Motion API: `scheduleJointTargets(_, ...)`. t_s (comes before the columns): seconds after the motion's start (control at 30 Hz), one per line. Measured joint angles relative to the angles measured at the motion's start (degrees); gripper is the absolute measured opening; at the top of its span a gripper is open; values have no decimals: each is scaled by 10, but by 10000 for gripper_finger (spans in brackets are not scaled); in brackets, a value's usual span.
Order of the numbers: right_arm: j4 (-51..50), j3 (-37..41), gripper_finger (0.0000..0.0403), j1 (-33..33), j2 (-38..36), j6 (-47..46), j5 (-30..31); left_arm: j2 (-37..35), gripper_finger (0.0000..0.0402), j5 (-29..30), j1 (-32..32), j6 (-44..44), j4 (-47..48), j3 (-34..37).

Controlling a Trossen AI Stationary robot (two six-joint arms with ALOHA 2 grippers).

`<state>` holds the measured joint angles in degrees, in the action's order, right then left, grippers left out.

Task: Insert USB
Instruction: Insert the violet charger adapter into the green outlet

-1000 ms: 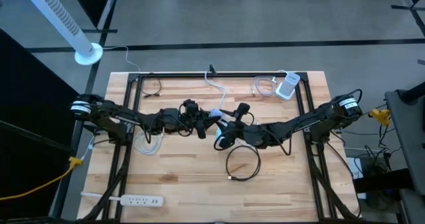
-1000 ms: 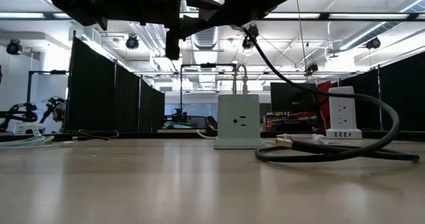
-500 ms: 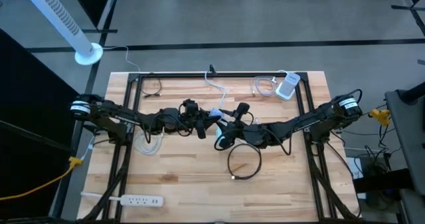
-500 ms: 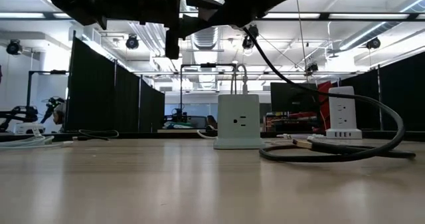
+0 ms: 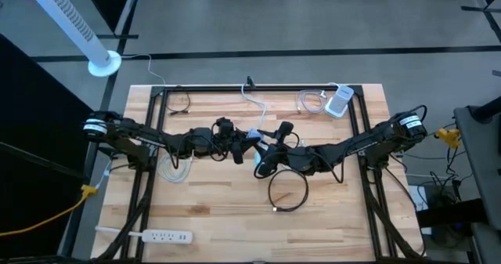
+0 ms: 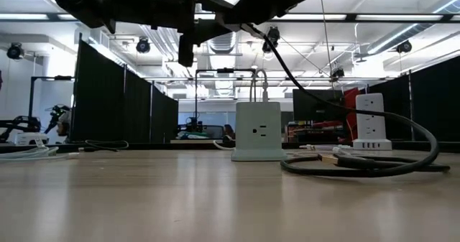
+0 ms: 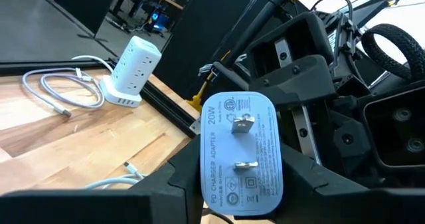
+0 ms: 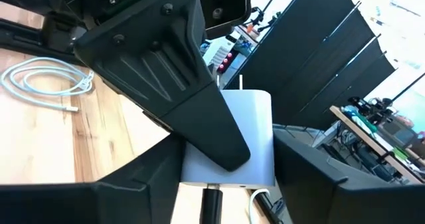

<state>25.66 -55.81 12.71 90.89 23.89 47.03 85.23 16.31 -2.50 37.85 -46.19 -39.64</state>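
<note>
Left gripper — raised above the middle of the table, pinching a white charger between its fingers. The two plug prongs face the left wrist camera; the printed label is readable in part.

Right gripper — just right of the left one, meeting it over the table's centre. Its fingers sit on either side of the same charger, at the charger's other end. Whether they press it or stand spread, I cannot tell.

Black cable — runs from the right gripper down to the table, where it lies in a loop near the right of centre. A dark plug end sits right at the charger's lower face, between the right gripper's fingers; how deep it goes cannot be told.

White wall charger cube — standing upright on the table, far middle in the low view.

White tower power strip — far right corner, with a coiled white cable just to its left.

Flat white power strip — near left edge.

Coiled white cord — on the left, below the left arm.
</note>
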Motion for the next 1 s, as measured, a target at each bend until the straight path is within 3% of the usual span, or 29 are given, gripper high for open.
scheduleJointTargets(0.47,-25,-1,188,0,0,4,1,1,124,-3,0,-14,2,0)
scheduleJointTargets(0.8,-38,-1,188,2,-3,-2,10,1,159,-4,0,-59,-4,1)
scheduleJointTargets(1.0,-106,0,188,27,-36,-36,10,-14,192,-34,-1,-112,-7,1)
